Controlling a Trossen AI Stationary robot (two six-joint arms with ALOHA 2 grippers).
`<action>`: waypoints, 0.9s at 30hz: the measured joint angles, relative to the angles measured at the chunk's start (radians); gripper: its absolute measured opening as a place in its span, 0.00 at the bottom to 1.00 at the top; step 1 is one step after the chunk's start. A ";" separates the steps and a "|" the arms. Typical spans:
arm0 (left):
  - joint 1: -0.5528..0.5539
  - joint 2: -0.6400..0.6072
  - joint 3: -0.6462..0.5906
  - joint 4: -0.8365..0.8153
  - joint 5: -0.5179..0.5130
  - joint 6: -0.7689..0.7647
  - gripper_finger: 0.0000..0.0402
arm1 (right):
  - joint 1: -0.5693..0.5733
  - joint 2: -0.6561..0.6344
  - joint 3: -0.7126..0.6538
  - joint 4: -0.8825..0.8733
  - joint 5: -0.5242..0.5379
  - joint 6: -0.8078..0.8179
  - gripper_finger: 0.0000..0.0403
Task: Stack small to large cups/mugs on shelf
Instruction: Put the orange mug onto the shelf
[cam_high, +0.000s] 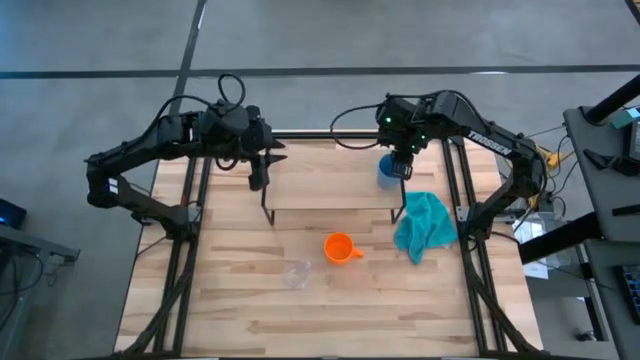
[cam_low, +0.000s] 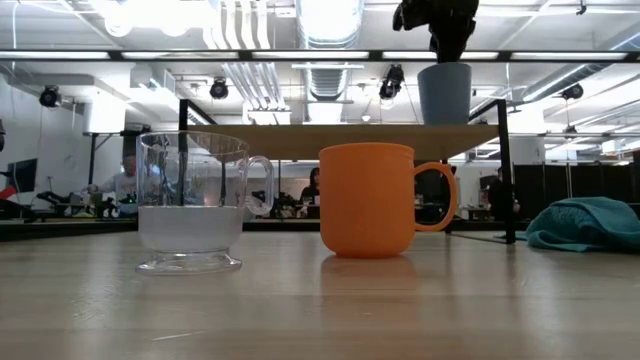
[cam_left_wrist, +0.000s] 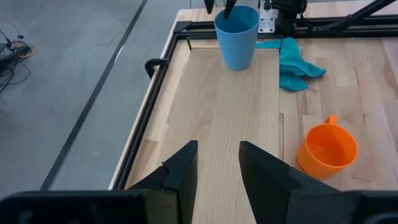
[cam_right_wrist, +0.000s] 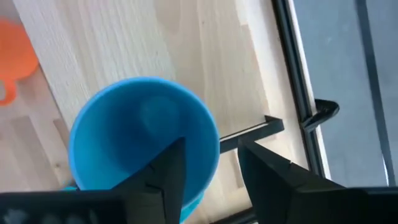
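Right gripper (cam_right_wrist: 208, 165), fingers spread astride the blue cup (cam_right_wrist: 140, 134) rim on the shelf (cam_left_wrist: 230, 118); left gripper (cam_left_wrist: 217, 165) parted, empty.

We see the shelf (cam_high: 330, 185) mostly bare, with open room along its length; only the light blue cup (cam_high: 388, 168) stands at its right end, under the right gripper (cam_high: 402, 160). The left gripper (cam_high: 258, 170) hangs over the left end. In front, the orange mug (cam_high: 340, 247) and clear glass (cam_high: 296, 273) stand apart; the teal cloth (cam_high: 424, 225) crowds the right side.
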 joint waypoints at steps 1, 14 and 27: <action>0.000 0.000 -0.002 0.002 0.000 0.000 0.26 | 0.000 0.000 0.005 0.003 0.000 0.013 0.36; 0.000 0.025 -0.013 0.035 0.004 -0.011 0.26 | 0.050 0.000 0.176 0.006 -0.035 0.193 0.32; -0.044 0.188 -0.015 -0.047 0.191 -0.159 0.26 | 0.274 -0.001 0.321 0.010 -0.033 0.232 0.31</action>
